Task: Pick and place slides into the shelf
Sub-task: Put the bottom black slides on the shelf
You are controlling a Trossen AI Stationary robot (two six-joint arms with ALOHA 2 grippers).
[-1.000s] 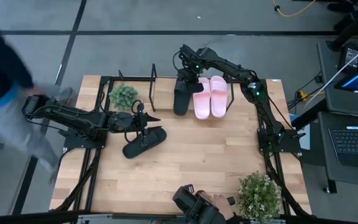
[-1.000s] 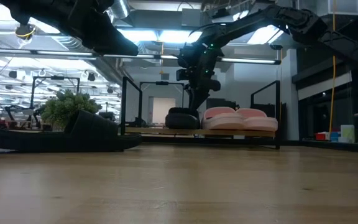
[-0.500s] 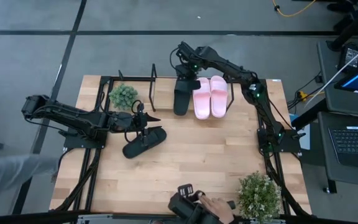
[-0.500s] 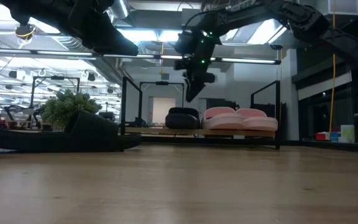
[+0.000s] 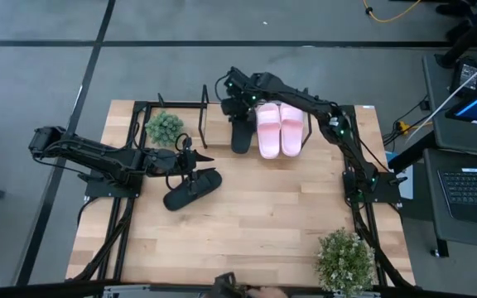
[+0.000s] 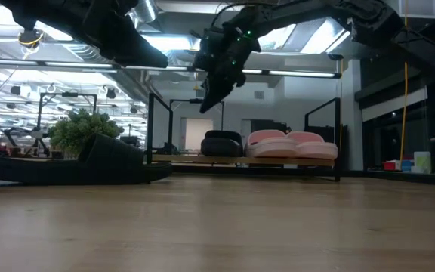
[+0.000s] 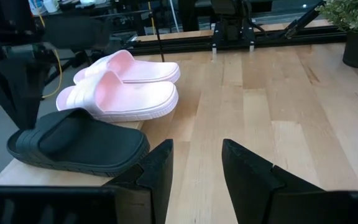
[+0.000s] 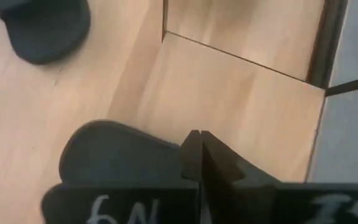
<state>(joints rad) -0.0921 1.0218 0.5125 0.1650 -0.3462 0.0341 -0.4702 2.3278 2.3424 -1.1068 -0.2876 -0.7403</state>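
The shelf (image 6: pixel 316 160) stands at the table's far edge. On its board rest two pale pink slides (image 5: pixel 281 128) side by side and, left of them, a black slide (image 5: pixel 240 132), all on their soles. My right gripper (image 5: pixel 229 98) hangs shut above the shelf, up and to the left of that black slide (image 8: pixel 114 155), touching nothing. A second black slide (image 5: pixel 191 189) lies on the table at centre left. My left gripper (image 5: pixel 194 157) hovers open just beyond it, well above it in the low view, with nothing between its fingers (image 7: pixel 157 171).
A small potted plant (image 5: pixel 165 128) stands at the back left beside the shelf's wire uprights (image 5: pixel 204 108). A larger plant (image 5: pixel 345 259) sits at the near right corner. Black frame bars (image 5: pixel 122 240) run along both sides of the table.
My right gripper has risen from just above the black slide on the shelf and swung toward the table's left; the slide stays on the board. A person at the left has walked out of view, and a hand at the near edge has drawn back.
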